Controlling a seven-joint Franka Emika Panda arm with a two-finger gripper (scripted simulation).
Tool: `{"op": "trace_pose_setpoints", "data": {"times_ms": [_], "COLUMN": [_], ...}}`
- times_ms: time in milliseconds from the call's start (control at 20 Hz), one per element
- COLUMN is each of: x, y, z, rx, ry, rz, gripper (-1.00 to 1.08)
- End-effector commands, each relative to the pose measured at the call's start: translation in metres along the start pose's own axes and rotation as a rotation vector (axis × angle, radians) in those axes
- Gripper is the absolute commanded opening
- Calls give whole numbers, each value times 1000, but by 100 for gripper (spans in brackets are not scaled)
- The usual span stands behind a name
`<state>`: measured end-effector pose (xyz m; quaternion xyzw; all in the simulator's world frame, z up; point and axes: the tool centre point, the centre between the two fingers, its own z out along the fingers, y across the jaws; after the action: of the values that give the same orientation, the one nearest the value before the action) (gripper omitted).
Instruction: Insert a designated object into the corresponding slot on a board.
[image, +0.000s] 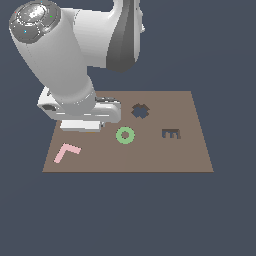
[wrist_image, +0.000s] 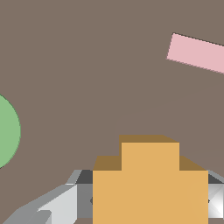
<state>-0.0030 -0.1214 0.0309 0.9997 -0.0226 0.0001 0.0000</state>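
Orange block (wrist_image: 150, 183) fills the wrist view, pinched between the tool's (wrist_image: 144, 205) fingers over the board (image: 190, 150), beside the green ring (image: 125, 135); the cross slot (image: 140, 111) (beyond the ring) waits unfilled.

The board (image: 165, 155) is a flat, plain brown, and its cross-shaped slot (image: 140, 111) and E-shaped cutout (image: 171, 133) are dark slate. The ring (image: 125, 135) is green, the L-shaped piece (image: 66, 152) pale pink, the cross-shaped block (wrist_image: 150, 183) orange. The arm (image: 60, 55) is white with a dark grey panel, and the ground (image: 125, 215) is dark blue-grey.
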Motion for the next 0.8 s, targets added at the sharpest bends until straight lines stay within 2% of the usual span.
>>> {"op": "trace_pose_setpoints", "data": {"times_ms": [0,400,750], "x": [0,6,16], "y": [0,-6,-20], "z": [0,0,-1], "rx": [0,0,0], "ry": [0,0,0], "rz": [-3,-91,-264], "gripper": [-100,-100,-100]}}
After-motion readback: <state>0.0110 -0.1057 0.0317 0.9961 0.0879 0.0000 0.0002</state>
